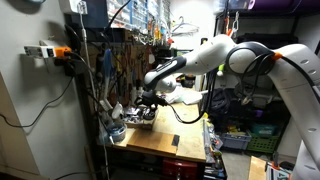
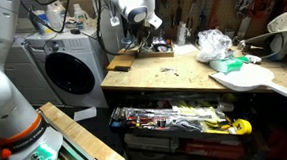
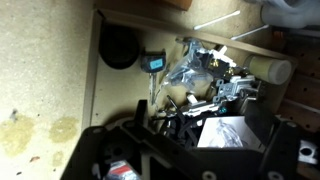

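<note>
My gripper hangs just above a light wooden tray of clutter at the back of a wooden workbench; both exterior views show this. In the wrist view the gripper has its dark fingers spread wide, open and empty. Below it lie tangled black wires, metal parts, clear crumpled plastic and a white card. A black round object, a small blue-faced item and a white cylinder lie just beyond.
A tool wall stands behind the bench. In an exterior view there are a washing machine beside the bench, a plastic bag, a white dustpan and an open drawer of tools.
</note>
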You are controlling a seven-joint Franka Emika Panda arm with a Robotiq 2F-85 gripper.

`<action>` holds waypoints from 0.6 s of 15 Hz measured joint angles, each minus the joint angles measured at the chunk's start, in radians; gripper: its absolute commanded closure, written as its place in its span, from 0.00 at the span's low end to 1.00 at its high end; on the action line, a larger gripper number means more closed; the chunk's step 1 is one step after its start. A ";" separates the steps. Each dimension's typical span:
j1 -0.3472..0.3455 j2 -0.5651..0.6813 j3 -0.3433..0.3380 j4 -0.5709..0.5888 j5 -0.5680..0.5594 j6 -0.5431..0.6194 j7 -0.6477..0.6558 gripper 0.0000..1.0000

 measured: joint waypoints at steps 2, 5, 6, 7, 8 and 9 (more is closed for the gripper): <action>-0.001 -0.039 -0.015 -0.012 -0.054 -0.074 -0.048 0.00; -0.015 -0.106 -0.038 -0.058 -0.114 -0.168 -0.165 0.00; -0.023 -0.127 -0.043 -0.078 -0.128 -0.194 -0.213 0.00; -0.032 -0.150 -0.048 -0.102 -0.138 -0.219 -0.267 0.00; -0.042 -0.173 -0.052 -0.128 -0.146 -0.240 -0.325 0.00; -0.052 -0.197 -0.055 -0.154 -0.153 -0.261 -0.383 0.00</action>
